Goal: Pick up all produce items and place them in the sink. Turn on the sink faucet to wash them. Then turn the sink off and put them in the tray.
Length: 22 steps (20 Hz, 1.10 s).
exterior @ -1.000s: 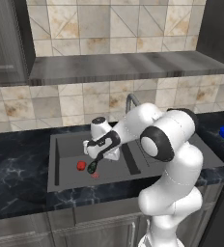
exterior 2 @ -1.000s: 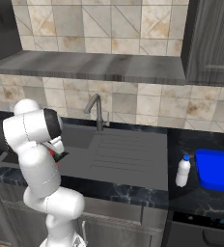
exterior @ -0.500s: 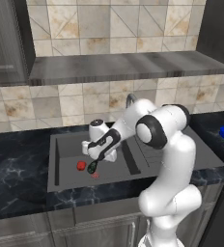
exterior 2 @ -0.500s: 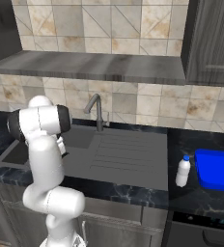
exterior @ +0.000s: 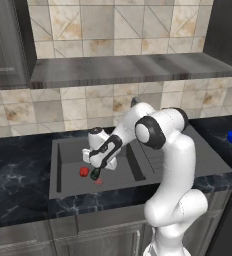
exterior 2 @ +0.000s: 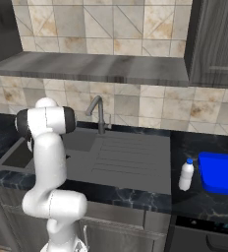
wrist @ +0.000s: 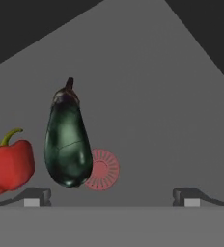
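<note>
Two-finger dark claw (wrist: 111, 198) poised low inside dark grey matte rectangular sink basin (exterior: 68, 165), released, tips spread wide with nothing between them. Dark green-black oval eggplant (wrist: 67, 140) lying on basin floor ahead of claw and toward left tip, stem end away, rounded end just overlapping small red ribbed drain mark (wrist: 102, 169). Bright red bell pepper (wrist: 9, 165) further left, beside eggplant, partly cut by frame edge. Both produce pieces already in basin; tall slim dark grey faucet (exterior 2: 99, 112) untouched behind, bright blue shallow tray (exterior 2: 220, 173) well apart on counter past small white bottle (exterior 2: 185, 174). Likely risks: wrist clipping faucet spout on withdrawal; lever missed or overpushed; rounded produce rolling if nudged by tips.
</note>
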Available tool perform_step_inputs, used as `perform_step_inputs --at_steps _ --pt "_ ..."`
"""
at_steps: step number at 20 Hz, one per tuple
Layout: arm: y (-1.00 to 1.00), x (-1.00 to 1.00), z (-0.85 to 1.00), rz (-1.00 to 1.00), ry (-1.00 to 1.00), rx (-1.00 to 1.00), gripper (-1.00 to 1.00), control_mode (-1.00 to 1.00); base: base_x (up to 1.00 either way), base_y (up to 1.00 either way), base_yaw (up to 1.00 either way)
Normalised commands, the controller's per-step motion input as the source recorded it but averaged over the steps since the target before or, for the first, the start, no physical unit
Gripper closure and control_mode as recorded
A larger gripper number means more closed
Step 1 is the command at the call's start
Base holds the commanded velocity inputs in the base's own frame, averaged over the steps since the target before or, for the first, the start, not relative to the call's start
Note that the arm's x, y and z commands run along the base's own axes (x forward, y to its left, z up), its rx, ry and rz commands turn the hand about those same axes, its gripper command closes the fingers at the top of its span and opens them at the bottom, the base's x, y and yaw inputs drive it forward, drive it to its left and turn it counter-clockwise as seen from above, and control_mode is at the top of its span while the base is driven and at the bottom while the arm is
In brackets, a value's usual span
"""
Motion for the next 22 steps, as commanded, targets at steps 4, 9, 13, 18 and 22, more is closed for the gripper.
perform_step_inputs --at_steps 4,9,13,18,22 --pt "0.0 0.0 -0.26 0.0 -0.01 0.0 -1.0 -1.0 0.0 0.0 0.0" --pt "0.0 0.06 -0.14 0.01 -0.04 0.0 -1.0 -1.0 0.0 0.0 0.0" --pt "0.0 0.05 -0.12 0.04 -0.09 0.0 -1.0 -1.0 0.0 0.0 0.0" --pt "0.01 0.09 -0.13 0.04 -0.06 0.0 -1.0 -1.0 0.0 0.0 0.0" --pt "0.0 0.15 -0.13 0.04 0.0 0.01 -1.0 -1.0 0.0 0.0 0.0"
